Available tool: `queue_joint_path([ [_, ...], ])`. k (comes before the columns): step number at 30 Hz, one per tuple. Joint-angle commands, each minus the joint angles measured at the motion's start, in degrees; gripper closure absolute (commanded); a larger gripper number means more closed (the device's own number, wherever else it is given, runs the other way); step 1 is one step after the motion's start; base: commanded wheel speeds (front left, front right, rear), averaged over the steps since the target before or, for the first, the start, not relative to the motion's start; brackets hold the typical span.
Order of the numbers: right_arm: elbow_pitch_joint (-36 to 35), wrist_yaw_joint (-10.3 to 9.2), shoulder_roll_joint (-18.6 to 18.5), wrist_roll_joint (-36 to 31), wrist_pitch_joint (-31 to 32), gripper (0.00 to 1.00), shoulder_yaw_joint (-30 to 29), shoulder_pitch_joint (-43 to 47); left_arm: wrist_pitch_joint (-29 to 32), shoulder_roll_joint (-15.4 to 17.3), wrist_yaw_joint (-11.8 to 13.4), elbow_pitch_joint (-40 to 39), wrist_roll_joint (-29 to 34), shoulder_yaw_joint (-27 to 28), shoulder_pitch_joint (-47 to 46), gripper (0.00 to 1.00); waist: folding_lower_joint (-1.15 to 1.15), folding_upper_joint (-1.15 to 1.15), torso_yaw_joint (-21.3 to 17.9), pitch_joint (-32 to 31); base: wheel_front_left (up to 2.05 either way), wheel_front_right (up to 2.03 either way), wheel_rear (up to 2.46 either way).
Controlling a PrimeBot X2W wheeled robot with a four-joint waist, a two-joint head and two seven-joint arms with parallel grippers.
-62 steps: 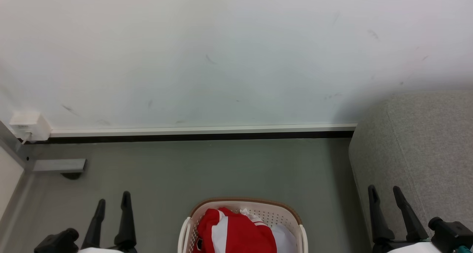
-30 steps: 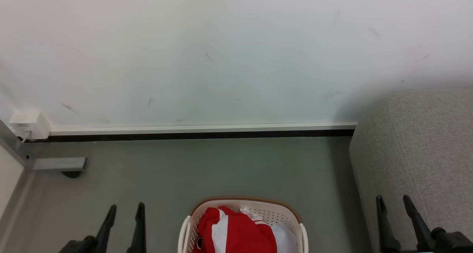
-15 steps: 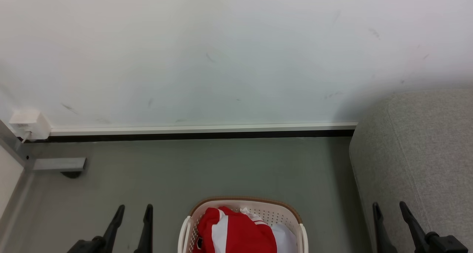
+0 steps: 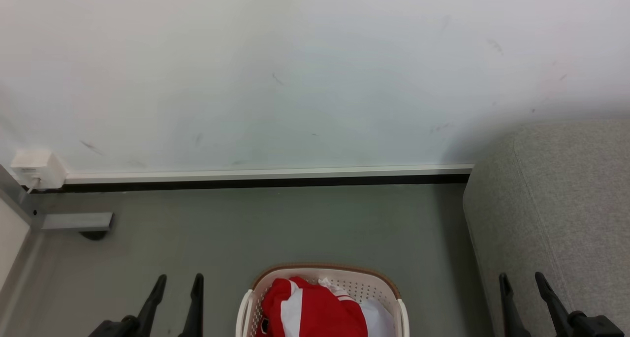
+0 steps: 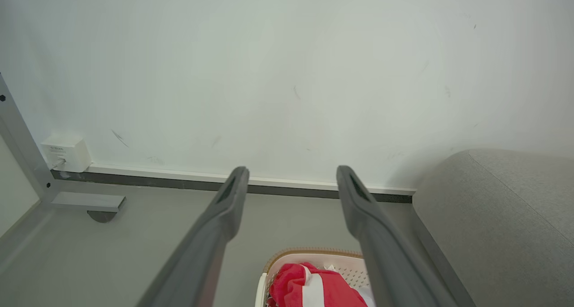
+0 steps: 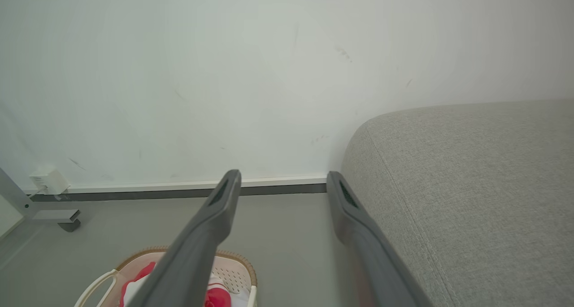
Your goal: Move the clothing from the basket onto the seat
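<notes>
Your risk: reaching down, finger catches basket [image 4: 327,269] rim, tips it on floor [image 4: 295,219]; shallow pinch drops garment short of seat [image 4: 556,204].
Clothing [image 4: 310,310] heaped inside basket, near seat's side.
Left gripper [image 4: 180,276], right gripper [image 4: 520,276]: both spread, empty, flanking basket; clothing between them, touching neither.
</notes>
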Motion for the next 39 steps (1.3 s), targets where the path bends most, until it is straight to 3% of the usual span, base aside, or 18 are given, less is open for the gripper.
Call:
queue_joint_path([
  [1, -0.15, -0.12, -0.35, -0.26, -0.20, 0.00, -0.22, -0.17, -0.04, 0.52, 0.09, 0.12, -0.69, 0.01, 0.26, 0.00, 0.00, 0.00, -0.02, 0.01, 0.00, 0.00, 0.00],
  [15, -1.17, -0.12, -0.35, -0.14, -0.20, 0.00, -0.16, -0.77, -0.04, 0.53, 0.09, -0.06, -0.43, -0.22, 0.07, 0.00, 0.00, 0.00, -0.79, 0.78, 0.00, 0.00, 0.00],
  [23, -4.05, -0.12, -0.33, -0.75, -0.20, 0.00, 0.23, -3.43, -0.03, 2.09, 0.09, 1.76, 0.28, -5.43, -4.15, 0.00, 0.00, 0.00, -3.66, 4.81, 0.00, 0.00, 0.00],
  [31, -8.05, -0.12, -0.31, -1.03, -0.19, 0.00, 1.15, -7.23, -0.04, 5.02, 0.09, 14.85, 2.16, -15.81, -15.45, 0.00, 0.00, 0.00, -6.96, 12.02, 0.00, 0.00, 0.00],
  [39, -12.12, -0.12, -0.29, -0.63, -0.19, 0.00, 2.34, -11.59, 0.29, 5.98, 0.09, 30.55, 1.07, -24.22, -28.80, 0.00, 0.00, 0.00, -10.15, 21.07, 0.00, 0.00, 0.00],
])
